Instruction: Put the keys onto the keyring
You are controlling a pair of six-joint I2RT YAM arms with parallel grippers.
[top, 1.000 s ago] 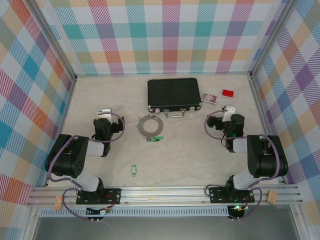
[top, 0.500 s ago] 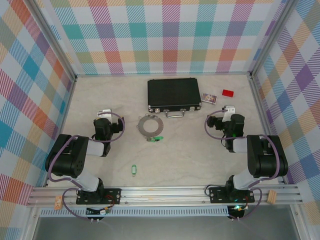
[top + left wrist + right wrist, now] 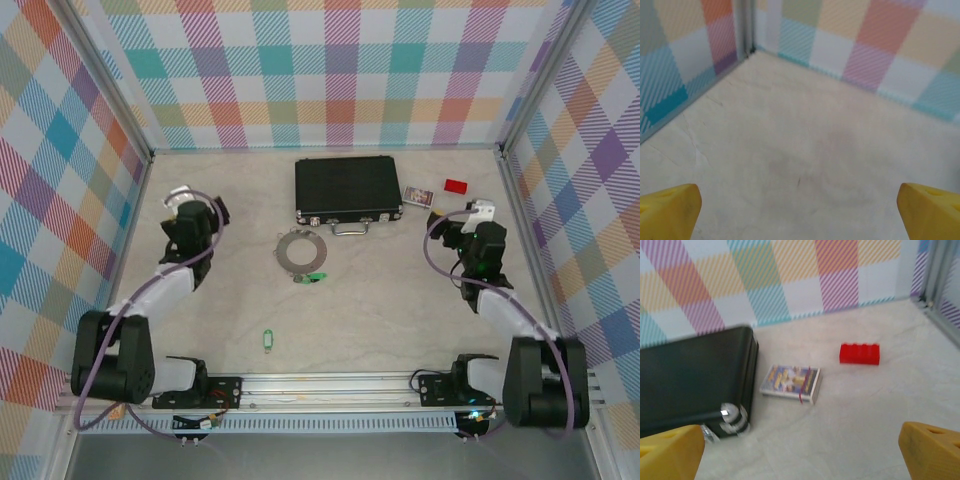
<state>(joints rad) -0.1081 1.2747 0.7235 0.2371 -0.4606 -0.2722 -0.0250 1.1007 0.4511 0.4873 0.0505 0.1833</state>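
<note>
Grey metal keyring (image 3: pixel 300 250) lies flat mid-table, just in front of the shut black case (image 3: pixel 347 188). One green key (image 3: pixel 315 277) sits right at the ring's near edge, and I can't tell if it's threaded on. The other key (image 3: pixel 267 341) lies alone, closer to the arm bases. Left gripper (image 3: pixel 800 212) and right gripper (image 3: pixel 800 450) both have their yellow fingers spread wide with nothing between them, and they're off to the sides, so I'd guess no pickup has begun. Case contents are hidden. A card pack (image 3: pixel 791 383) and a red block (image 3: pixel 859 353) sit beside it.
</note>
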